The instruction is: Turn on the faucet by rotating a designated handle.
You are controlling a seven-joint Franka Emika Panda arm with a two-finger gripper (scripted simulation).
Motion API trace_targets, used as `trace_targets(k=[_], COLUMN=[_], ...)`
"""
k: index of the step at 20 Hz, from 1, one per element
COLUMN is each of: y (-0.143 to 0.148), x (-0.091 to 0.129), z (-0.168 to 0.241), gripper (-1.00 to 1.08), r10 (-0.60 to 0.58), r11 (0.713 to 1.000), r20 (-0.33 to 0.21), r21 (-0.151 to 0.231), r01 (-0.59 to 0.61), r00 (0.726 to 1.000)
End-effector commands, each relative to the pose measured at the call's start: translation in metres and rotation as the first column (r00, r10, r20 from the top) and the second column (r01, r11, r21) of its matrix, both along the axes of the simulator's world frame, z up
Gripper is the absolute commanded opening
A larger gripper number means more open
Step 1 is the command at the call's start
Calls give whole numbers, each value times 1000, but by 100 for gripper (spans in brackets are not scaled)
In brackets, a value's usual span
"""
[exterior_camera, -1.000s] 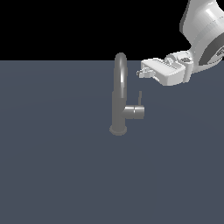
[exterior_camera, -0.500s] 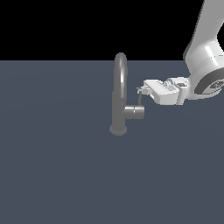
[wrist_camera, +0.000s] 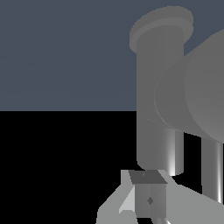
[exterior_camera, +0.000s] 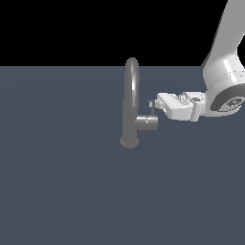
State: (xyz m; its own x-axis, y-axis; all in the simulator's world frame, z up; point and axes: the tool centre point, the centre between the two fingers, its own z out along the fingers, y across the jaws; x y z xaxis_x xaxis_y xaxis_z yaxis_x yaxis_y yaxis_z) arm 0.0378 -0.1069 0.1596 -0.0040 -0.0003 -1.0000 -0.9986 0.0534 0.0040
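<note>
We place the faucet (exterior_camera: 130, 110) mid-surface; its handle (exterior_camera: 152, 108), a thin stiff rod, stands atop the side cylinder (exterior_camera: 147, 122). Gripper (exterior_camera: 157, 102) sits at the rod's tip; jaw opening unclear. Likely slippery, so push near the tip.

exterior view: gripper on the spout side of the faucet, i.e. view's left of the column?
No. The gripper comes in from the exterior view's right, at the thin handle above the side cylinder of the faucet.
</note>
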Motion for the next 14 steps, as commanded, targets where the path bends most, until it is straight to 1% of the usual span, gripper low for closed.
trace_targets(k=[1, 2, 14], y=[0, 0, 2], x=[0, 0, -32], z=[0, 0, 7], gripper=[-100, -100, -100], r10=[-1, -1, -1], r11=[1000, 1000, 1000], r20=[0, 0, 0], r21=[0, 0, 0], r01=[1, 1, 1], r00=[1000, 1000, 1000])
